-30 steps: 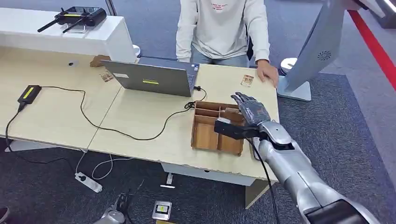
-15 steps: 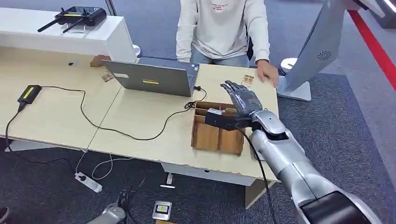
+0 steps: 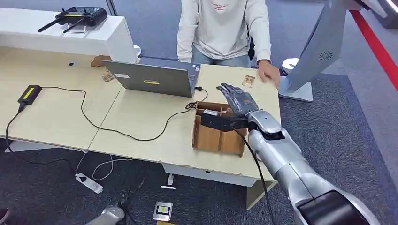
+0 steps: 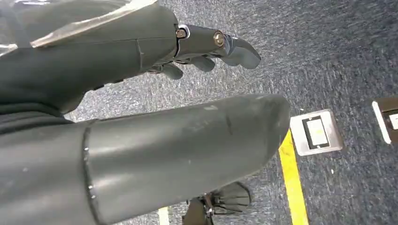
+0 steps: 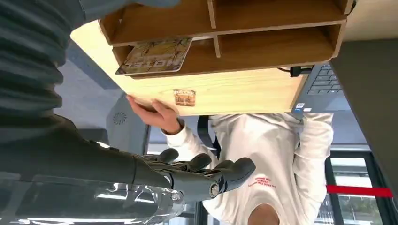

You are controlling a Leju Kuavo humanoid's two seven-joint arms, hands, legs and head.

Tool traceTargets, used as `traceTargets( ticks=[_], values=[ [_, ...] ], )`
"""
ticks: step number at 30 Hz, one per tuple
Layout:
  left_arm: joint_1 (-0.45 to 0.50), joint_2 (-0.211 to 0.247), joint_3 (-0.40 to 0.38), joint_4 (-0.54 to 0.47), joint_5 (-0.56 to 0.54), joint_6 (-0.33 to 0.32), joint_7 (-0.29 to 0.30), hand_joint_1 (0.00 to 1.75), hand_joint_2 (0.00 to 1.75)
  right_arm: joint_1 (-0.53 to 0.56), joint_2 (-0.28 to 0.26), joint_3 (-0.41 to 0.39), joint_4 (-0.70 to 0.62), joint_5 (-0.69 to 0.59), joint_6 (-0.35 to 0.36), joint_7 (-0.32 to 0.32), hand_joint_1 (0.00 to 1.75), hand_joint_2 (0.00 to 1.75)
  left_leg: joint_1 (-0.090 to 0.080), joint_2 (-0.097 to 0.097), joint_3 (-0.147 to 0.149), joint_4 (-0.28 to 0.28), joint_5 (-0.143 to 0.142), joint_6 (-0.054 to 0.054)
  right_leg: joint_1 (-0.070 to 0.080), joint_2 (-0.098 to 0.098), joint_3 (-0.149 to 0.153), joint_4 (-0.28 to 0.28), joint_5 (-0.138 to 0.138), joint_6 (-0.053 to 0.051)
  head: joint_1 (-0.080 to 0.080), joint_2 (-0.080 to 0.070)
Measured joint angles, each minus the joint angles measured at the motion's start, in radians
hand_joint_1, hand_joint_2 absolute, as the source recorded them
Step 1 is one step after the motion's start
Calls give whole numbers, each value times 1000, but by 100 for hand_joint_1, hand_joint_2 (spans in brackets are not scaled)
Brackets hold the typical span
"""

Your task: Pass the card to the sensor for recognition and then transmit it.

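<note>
Over the wooden tray, right hand hovers empty, fingers spread; card lies inside.

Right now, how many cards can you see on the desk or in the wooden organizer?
3: one card by the person's hand, one card left of the laptop, one card inside the wooden organizer. More may be hidden.

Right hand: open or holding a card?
Open. The right hand hovers over the wooden tray with fingers spread and nothing in them; a card lies in one tray compartment.
</note>
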Motion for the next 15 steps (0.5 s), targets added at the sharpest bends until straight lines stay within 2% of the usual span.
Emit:
traceTargets(
  ticks=[15],
  values=[
    [0,4,0,-1,-7,-9,6,0,0,-1,2,0,11,2,16,11,0,175,0,0,0,0,0,0,0,0,0,0,0,0,0,0]
  ],
)
